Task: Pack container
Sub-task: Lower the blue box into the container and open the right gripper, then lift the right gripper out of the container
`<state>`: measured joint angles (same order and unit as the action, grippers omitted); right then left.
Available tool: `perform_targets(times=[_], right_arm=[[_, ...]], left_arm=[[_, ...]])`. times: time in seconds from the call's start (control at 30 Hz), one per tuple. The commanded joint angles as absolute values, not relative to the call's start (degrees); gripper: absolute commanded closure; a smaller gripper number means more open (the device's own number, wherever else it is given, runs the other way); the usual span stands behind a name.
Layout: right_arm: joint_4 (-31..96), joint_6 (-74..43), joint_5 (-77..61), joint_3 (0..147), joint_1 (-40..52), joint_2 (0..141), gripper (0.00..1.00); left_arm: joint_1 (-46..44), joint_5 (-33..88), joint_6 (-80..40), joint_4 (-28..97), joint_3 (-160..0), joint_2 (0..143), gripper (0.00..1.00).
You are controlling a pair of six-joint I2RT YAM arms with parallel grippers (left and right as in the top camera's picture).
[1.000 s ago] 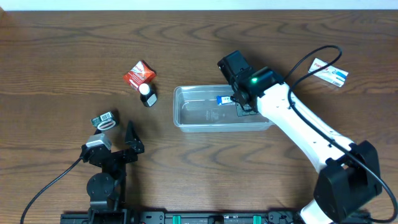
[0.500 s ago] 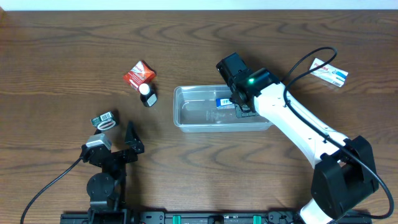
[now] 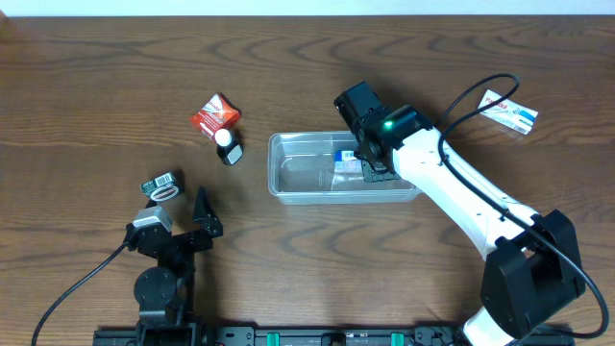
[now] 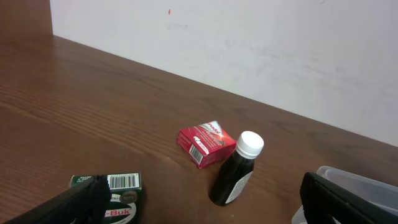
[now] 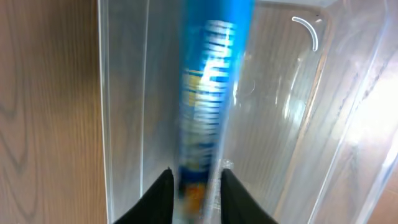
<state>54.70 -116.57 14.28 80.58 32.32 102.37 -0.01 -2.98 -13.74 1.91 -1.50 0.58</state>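
The clear plastic container (image 3: 306,176) lies at the table's middle. My right gripper (image 3: 369,163) hangs over its right half, pointing down into it. In the right wrist view the container's wall (image 5: 124,93) is sharp, while a blue packet (image 5: 211,81) shows as a blurred streak between the parted fingers of the right gripper (image 5: 196,177). From overhead the blue packet (image 3: 346,157) sits inside the tub beside the fingers. My left gripper (image 3: 202,216) rests near the front left, wide open with nothing in it, also seen as the left gripper (image 4: 204,205).
A red packet (image 3: 213,114) (image 4: 206,142) and a dark bottle with a white cap (image 3: 228,146) (image 4: 237,169) lie left of the tub. A green box (image 3: 161,185) (image 4: 118,193) sits by the left gripper. A white-and-blue packet (image 3: 507,111) lies far right.
The right gripper's fingers have parted around the blue packet, which now blurs as it slips down into the container. The right arm lowered slightly. The left arm has not moved.
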Motion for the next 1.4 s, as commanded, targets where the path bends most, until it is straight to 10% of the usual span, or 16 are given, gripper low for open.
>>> perform_targets(times=[0.0, 1.2, 1.3, 1.37], right_arm=[[54.8, -116.4, 14.5, 80.6, 31.5, 102.4, 0.75], [57.9, -100.1, 10.4, 80.6, 31.5, 88.3, 0.73], [56.0, -77.3, 14.9, 80.6, 31.5, 85.3, 0.19], [54.1, -65.3, 16.2, 80.6, 31.5, 83.8, 0.02]], left_arm=[[0.0, -3.7, -14.0, 4.0, -0.2, 0.2, 0.02], [0.0, -3.7, -14.0, 4.0, -0.2, 0.2, 0.02], [0.0, -3.7, -14.1, 4.0, -0.2, 0.2, 0.02], [0.0, -3.7, -14.0, 4.0, -0.2, 0.2, 0.02]])
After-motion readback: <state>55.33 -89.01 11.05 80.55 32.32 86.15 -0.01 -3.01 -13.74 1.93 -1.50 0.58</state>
